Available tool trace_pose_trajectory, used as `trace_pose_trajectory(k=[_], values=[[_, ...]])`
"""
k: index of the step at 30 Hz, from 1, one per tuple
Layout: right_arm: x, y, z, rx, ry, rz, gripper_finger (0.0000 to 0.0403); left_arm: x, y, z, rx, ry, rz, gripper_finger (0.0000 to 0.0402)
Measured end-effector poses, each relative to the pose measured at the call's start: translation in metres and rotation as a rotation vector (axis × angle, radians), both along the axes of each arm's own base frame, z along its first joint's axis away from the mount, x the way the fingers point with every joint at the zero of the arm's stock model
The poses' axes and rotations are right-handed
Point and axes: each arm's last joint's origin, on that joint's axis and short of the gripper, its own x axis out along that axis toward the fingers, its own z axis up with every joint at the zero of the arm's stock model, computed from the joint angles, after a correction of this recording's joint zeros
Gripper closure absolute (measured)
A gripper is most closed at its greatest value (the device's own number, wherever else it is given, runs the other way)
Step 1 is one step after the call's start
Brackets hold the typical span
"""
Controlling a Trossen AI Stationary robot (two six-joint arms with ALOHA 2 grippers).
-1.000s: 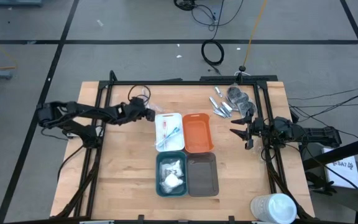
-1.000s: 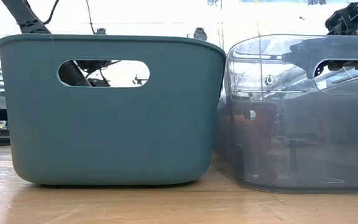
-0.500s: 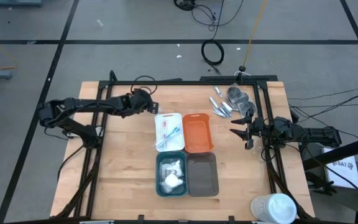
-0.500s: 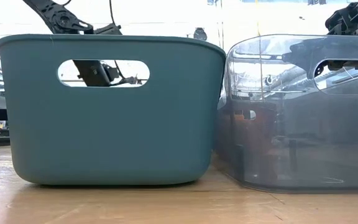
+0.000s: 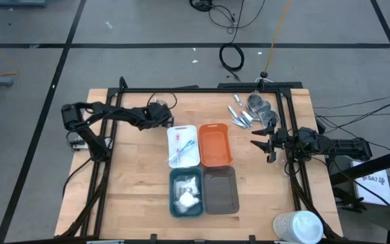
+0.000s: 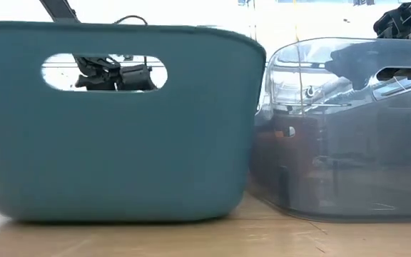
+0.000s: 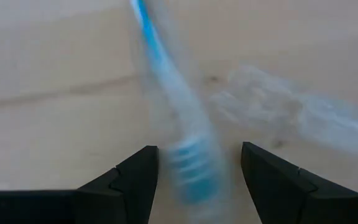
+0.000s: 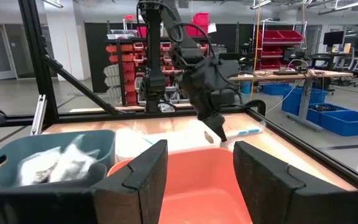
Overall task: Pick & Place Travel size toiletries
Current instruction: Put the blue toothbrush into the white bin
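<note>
Beside the white tray (image 5: 183, 144), the left gripper (image 5: 162, 118) hangs low over the bench (image 5: 134, 183), jaws apart astride a blue toothbrush (image 7: 176, 134); the right gripper (image 5: 263, 144), jaws apart, waits beside the orange tray (image 5: 215, 144).

floor (image 5: 147, 27): grey, dark lines | red shelving (image 8: 120, 59) | blue bins (image 8: 337, 115) | desk (image 8: 291, 74)
</note>
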Motion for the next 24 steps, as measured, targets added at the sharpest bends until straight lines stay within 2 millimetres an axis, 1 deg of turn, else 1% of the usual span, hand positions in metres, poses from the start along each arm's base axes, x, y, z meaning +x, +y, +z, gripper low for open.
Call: trace_pose_trajectory(k=[2,9,13,20,24], values=[[0.000,0.000,0.000,0.000,0.000,0.000,0.0230,0.002,0.000,0.001,-0.004,-0.019,-0.006,0.0176],[0.000,0.000,0.000,0.000,0.000,0.000,0.0228,0.000,0.000,0.000,0.003,0.006,0.002,0.0176],[0.000,0.000,0.000,0.000,0.000,0.000,0.0231,-0.002,0.001,0.000,0.015,0.037,-0.002,0.0176],[0.000,0.000,0.000,0.000,0.000,0.000,0.0228,-0.011,-0.001,-0.002,-0.005,0.141,0.014,0.0176],[0.000,0.000,0.000,0.000,0.000,0.000,0.0230,-0.011,-0.001,-0.002,0.004,0.150,0.002,0.0176]])
